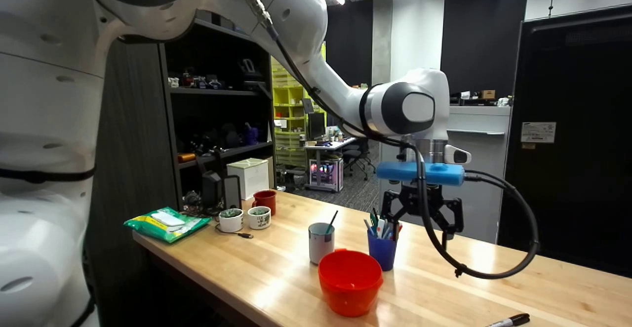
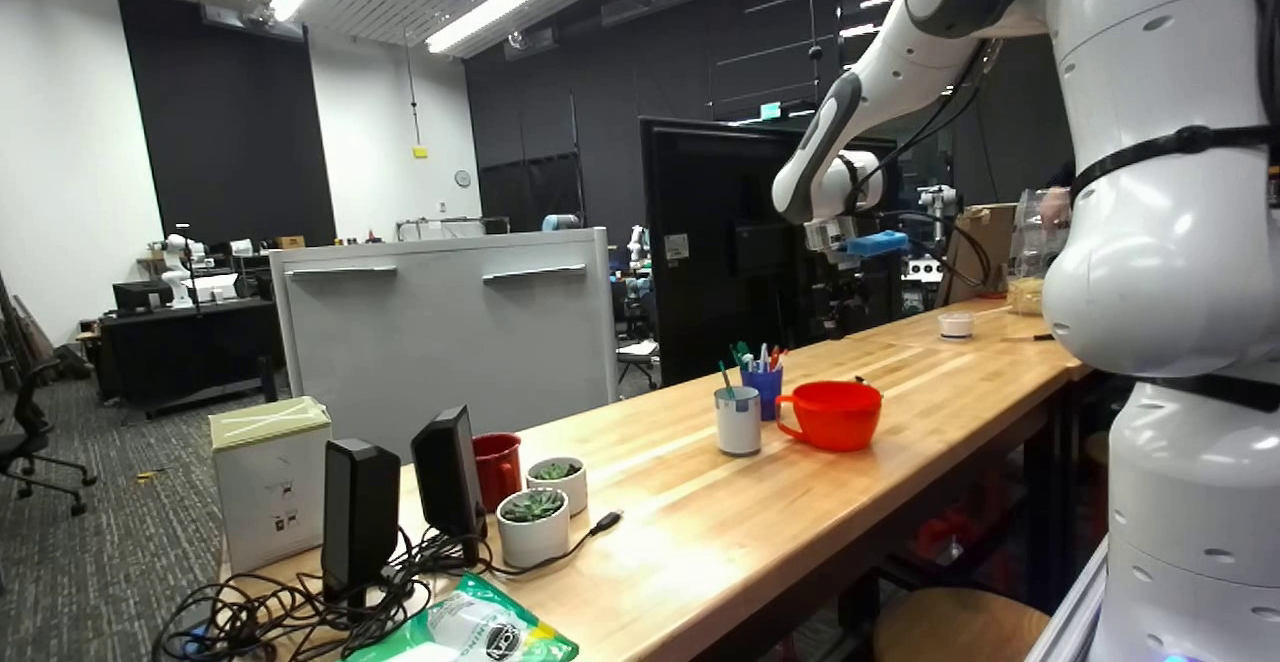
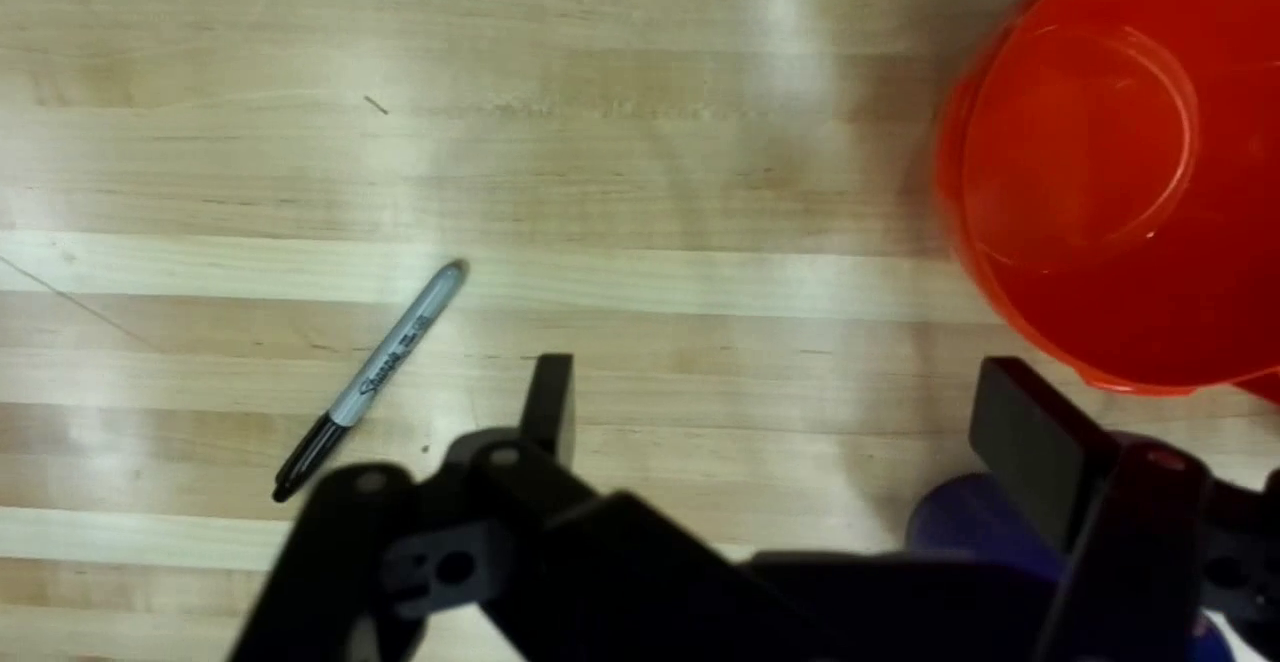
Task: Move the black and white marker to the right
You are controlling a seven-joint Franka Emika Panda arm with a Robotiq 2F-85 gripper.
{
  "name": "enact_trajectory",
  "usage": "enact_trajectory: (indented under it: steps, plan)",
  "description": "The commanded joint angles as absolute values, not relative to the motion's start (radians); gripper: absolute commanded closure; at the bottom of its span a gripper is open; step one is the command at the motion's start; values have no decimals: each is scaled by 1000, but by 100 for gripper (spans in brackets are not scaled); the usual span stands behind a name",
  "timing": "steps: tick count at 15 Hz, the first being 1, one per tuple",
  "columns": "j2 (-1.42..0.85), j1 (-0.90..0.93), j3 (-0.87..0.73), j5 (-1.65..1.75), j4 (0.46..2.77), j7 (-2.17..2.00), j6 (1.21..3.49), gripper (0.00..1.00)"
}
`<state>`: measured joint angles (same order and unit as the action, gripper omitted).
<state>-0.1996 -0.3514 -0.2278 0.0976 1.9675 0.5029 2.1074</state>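
The black and white marker [image 3: 370, 379] lies slantwise on the wooden table [image 3: 640, 192] at the left of the wrist view, its black cap toward the lower left. It also shows cut off at the bottom edge of an exterior view [image 1: 511, 321]. My gripper [image 3: 775, 367] is open, with nothing between its fingers. The marker lies to the left of the left finger in the wrist view, apart from it. In an exterior view the gripper [image 1: 420, 235] hangs above the table, beside the pen cup. In an exterior view the gripper [image 2: 845, 302] is dark and hard to make out.
A red-orange bowl [image 1: 350, 292] stands near the gripper; it also shows in the wrist view [image 3: 955, 182]. A blue cup [image 1: 381, 255] of pens is close to the right finger. A grey-white cup [image 1: 321, 245] stands beside them. Planters [image 2: 535, 532] and speakers [image 2: 450, 482] are farther off.
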Motion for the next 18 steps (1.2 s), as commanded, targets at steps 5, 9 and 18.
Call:
enact_trajectory:
  steps: [5,9,18]
  plan:
    - [-2,-247,-197,133,2206,382,2161,0]
    - [62,-188,-162,123,2303,247,2210,0]
    - [10,-173,-164,109,2272,228,2212,0]
